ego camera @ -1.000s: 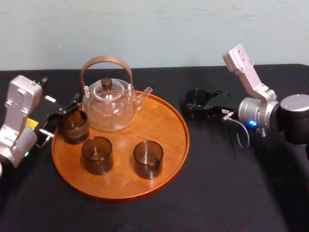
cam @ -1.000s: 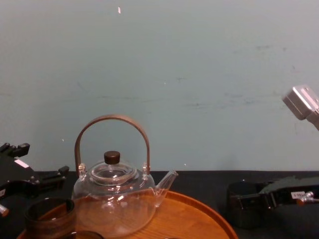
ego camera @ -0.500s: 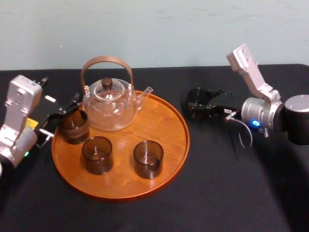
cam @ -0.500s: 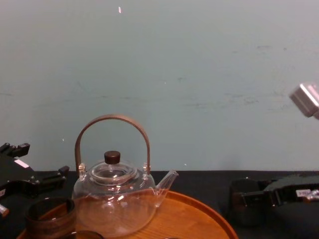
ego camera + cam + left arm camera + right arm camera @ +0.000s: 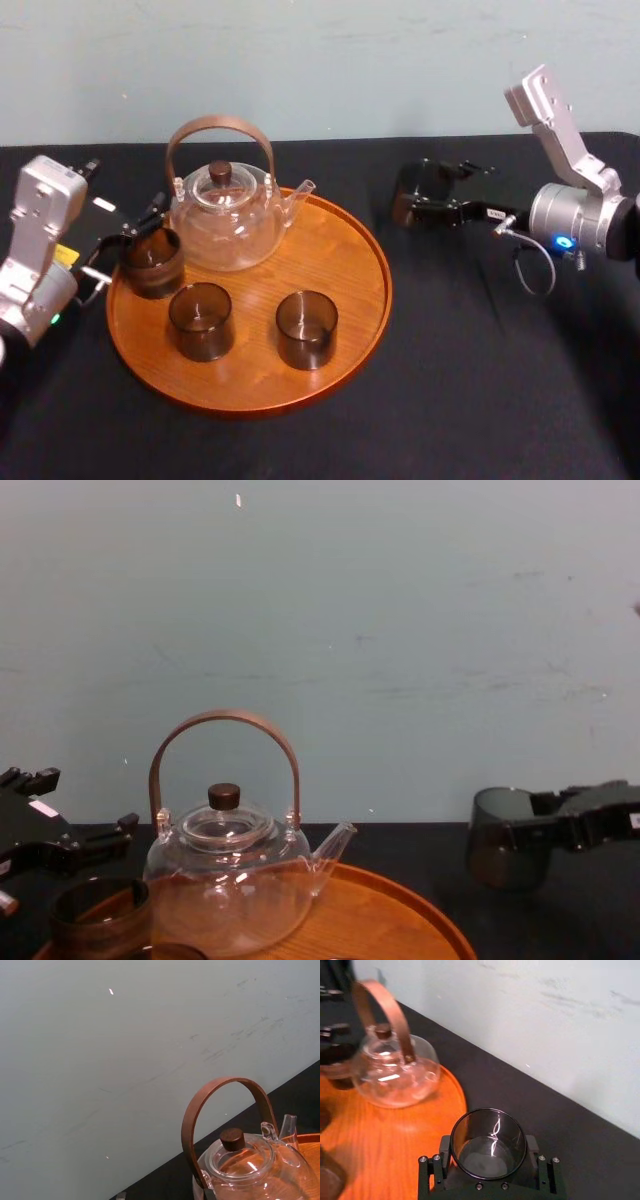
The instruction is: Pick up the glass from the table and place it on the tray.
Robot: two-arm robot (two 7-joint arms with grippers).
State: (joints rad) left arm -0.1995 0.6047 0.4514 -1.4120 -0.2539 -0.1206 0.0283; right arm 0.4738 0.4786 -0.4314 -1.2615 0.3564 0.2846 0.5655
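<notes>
My right gripper [image 5: 428, 197] is shut on a dark smoky glass [image 5: 410, 192] and holds it off the black table, just right of the tray [image 5: 335, 250]. The right wrist view shows the glass [image 5: 488, 1142] upright with a finger on either side, the tray's rim [image 5: 459, 1092] a little way beyond it. In the chest view the glass [image 5: 503, 835] hangs above the tabletop. The round orange-brown tray carries three dark glasses [image 5: 201, 320] [image 5: 307, 328] [image 5: 152, 262]. My left gripper [image 5: 118, 250] rests open at the tray's left edge beside the leftmost one.
A clear glass teapot [image 5: 225, 215] with a brown arched handle stands at the back of the tray. Bare wood lies on the tray's right half, between the teapot's spout and the front right glass. Black table [image 5: 480, 380] stretches to the right and front.
The right gripper has lifted the glass up from the table and drawn back slightly to the right. The left arm and the things on the tray have not moved.
</notes>
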